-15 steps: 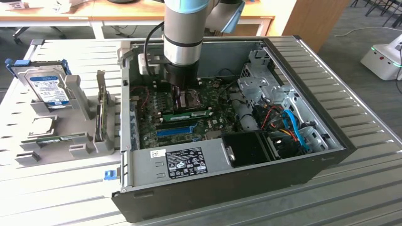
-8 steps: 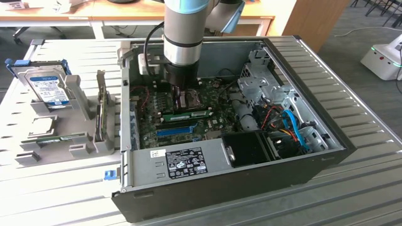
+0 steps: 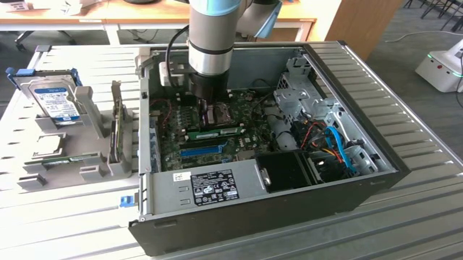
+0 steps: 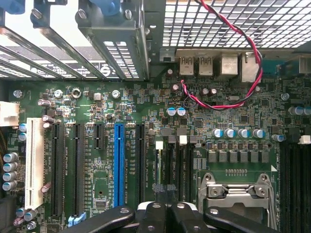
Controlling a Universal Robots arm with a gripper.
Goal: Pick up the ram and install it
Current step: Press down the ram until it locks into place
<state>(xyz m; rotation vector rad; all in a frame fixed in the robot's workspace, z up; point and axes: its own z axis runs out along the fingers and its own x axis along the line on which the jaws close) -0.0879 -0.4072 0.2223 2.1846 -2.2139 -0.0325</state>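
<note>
My gripper [image 3: 208,110] reaches down inside the open computer case, just above the motherboard [image 3: 250,138] beside the CPU socket [image 4: 238,194]. In the wrist view its black fingers [image 4: 154,213] meet at the tips over the dark memory slots [image 4: 177,165], and the gripper [image 4: 163,195] is shut with nothing visible between them. A green ram stick [image 3: 221,131] sits along the board right by the gripper, toward the case front. Another green ram stick [image 3: 64,160] lies in the grey holder at the exterior view's left. The long blue slot [image 4: 119,165] runs parallel to the memory slots.
The case's metal walls [image 3: 239,189] surround the arm. Drive cages and blue and orange cables [image 3: 336,146] fill the exterior view's right side. A red-black wire [image 4: 243,53] loops near the rear ports. The holder also carries a hard drive [image 3: 56,103] and an upright card [image 3: 116,130].
</note>
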